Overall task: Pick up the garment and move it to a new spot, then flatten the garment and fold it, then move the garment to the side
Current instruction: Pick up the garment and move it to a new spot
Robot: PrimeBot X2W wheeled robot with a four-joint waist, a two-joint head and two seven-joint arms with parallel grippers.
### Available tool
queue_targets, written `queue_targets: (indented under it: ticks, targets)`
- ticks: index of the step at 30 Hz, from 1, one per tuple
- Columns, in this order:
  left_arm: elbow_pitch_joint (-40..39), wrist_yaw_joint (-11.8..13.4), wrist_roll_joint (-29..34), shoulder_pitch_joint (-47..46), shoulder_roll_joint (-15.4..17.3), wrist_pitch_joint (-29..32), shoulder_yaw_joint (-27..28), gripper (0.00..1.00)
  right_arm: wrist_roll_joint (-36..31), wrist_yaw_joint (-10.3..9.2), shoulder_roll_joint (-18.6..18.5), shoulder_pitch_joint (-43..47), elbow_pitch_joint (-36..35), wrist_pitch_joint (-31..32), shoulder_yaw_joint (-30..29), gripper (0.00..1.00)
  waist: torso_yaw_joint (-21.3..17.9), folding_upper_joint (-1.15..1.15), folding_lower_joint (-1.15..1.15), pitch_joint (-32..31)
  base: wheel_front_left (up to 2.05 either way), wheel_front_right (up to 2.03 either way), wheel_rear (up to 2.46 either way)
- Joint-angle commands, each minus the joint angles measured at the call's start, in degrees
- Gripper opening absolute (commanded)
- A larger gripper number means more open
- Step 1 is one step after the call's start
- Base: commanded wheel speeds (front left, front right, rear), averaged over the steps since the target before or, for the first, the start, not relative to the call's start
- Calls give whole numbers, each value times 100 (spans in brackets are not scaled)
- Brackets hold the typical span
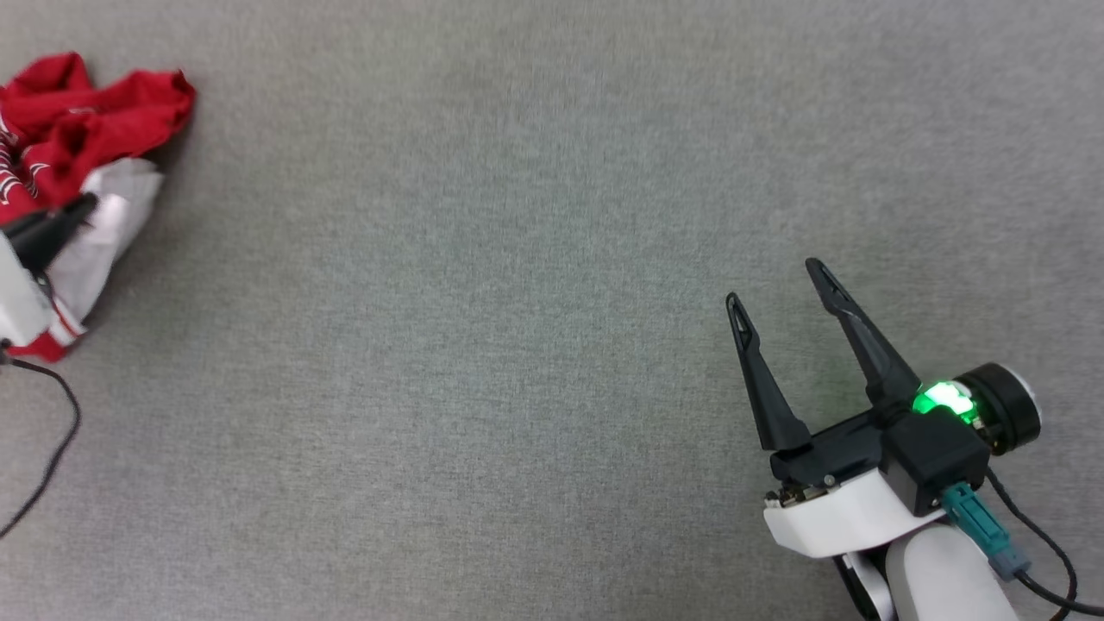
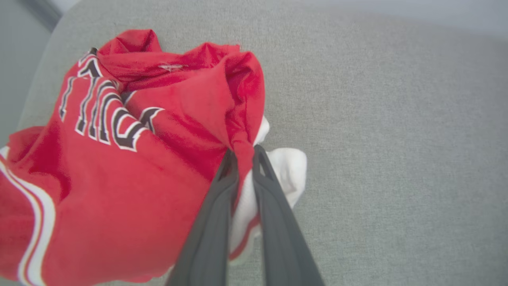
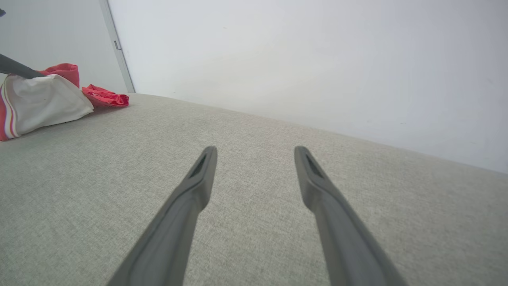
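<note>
garment (image 2: 119, 190) lies crumpled, its red fold clenched in left pincer (image 2: 245, 152); right pincer (image 3: 256, 150) spread wide.

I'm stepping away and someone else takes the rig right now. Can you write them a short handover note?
Left hand: shut on a fold of the shirt, next to its white sleeve.
Right hand: open, holding nothing, over the grey surface, well away from the shirt.
Shirt: crumpled in a heap at the left edge of the head view, apparently resting on the surface.
Done: grasp made.
Left: lift it and move it to a new spot, flatten it, fold it, move it aside.
</note>
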Motion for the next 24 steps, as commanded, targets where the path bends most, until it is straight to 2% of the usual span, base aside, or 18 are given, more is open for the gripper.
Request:
queue_targets:
  ticks: [1, 2, 7, 12, 17, 24]
  targets:
    - [-99, -3, 75, 92, 161, -246, 68, 0, 96, -4, -7, 95, 43, -14, 21, 100, -85, 0, 0, -426, 0, 0, 0]
    - [-269, -3, 53, 229, 289, -456, 98, 0, 200, -4, -7, 188, 88, -14, -11, 100, -141, 0, 0, -723, 0, 0, 0]
    - [-743, 54, 104, 396, 425, -697, 182, 0, 344, -4, -7, 321, 143, -14, -94, 100, -222, 0, 0, -1149, 0, 0, 0]
    - [-1513, 284, 254, 597, 254, -789, 15, 0, 448, -4, -7, 419, 185, -14, -150, 100, -298, 0, 0, -1474, 0, 0, 0]
    - [-2257, 584, 505, 761, -163, -835, -326, 0, 518, -4, -7, 494, 195, -14, -160, 100, -429, 0, 0, -1699, 0, 0, 0]
    - [-2951, 898, 892, 645, -1170, -984, -853, 0, 539, -4, -7, 487, 153, -14, -362, 100, -747, 0, 0, -1813, 0, 0, 0]
